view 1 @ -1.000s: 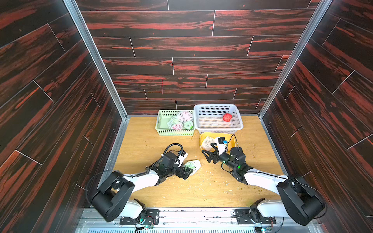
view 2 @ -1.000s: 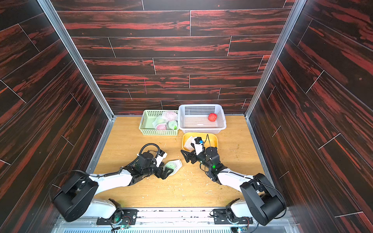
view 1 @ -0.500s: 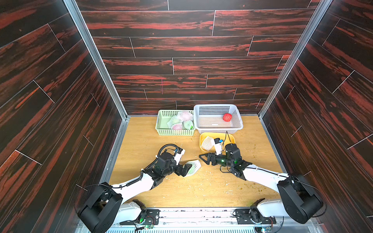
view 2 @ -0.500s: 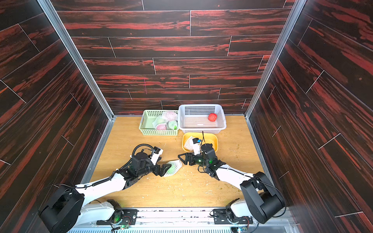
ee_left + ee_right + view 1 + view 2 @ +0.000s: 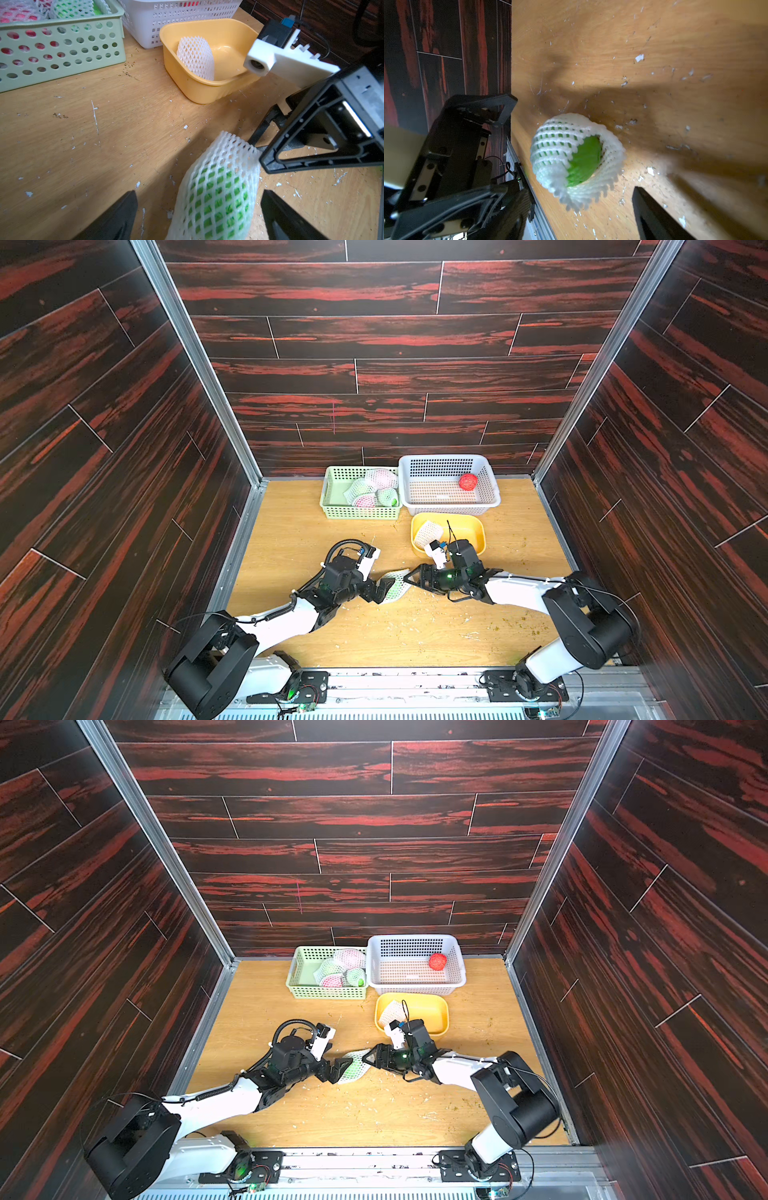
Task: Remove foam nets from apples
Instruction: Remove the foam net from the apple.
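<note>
Two grippers meet nose to nose over the middle of my wooden surface (image 5: 291, 539). The left gripper (image 5: 385, 588) stands spread wide. Its black fingers (image 5: 116, 218) flank a round green apple (image 5: 583, 164) without pressing it, as far as the left wrist view lets me see. The apple lies on the surface inside a white foam mesh net (image 5: 216, 187), whose open mouth points at the right gripper (image 5: 410, 577). That gripper is released too, with one finger (image 5: 267, 165) right at the net's rim and nothing grasped.

Just beyond it sits a yellow plastic tub (image 5: 473, 531) holding one empty white net (image 5: 428, 533). Farther back, a white perforated basket (image 5: 440, 466) holds a bare red apple (image 5: 468, 481). Beside that, a pale green perforated basket (image 5: 334, 493) holds four netted apples (image 5: 374, 489). White scraps litter the surface.
</note>
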`<state>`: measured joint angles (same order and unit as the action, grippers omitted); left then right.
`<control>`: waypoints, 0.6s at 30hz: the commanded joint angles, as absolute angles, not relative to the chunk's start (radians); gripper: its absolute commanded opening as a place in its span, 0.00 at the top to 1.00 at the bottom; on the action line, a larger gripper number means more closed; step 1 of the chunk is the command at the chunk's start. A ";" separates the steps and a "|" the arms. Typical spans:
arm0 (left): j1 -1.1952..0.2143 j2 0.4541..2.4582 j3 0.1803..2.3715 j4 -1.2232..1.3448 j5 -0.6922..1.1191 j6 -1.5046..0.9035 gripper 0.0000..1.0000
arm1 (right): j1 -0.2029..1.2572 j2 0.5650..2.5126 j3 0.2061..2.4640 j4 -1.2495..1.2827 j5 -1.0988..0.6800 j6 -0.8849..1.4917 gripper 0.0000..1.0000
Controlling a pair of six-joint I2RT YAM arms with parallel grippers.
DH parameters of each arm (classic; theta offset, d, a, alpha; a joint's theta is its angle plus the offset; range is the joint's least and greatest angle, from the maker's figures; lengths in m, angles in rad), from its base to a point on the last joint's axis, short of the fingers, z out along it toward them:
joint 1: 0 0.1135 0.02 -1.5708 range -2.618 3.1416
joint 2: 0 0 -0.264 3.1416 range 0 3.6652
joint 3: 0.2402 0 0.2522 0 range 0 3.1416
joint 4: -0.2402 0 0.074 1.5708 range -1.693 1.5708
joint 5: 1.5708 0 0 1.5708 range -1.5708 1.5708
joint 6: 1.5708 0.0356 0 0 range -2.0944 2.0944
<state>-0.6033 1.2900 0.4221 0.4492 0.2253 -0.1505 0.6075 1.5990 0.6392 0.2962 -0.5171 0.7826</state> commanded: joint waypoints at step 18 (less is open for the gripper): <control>-0.610 1.262 0.412 0.458 0.171 -0.144 0.03 | 0.624 1.756 0.788 0.307 -0.587 0.741 0.62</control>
<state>-0.6071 1.2942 0.4221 0.4568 0.2001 -0.1497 0.6178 1.7161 0.7654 0.3138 -0.5659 0.7639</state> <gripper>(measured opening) 0.971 0.409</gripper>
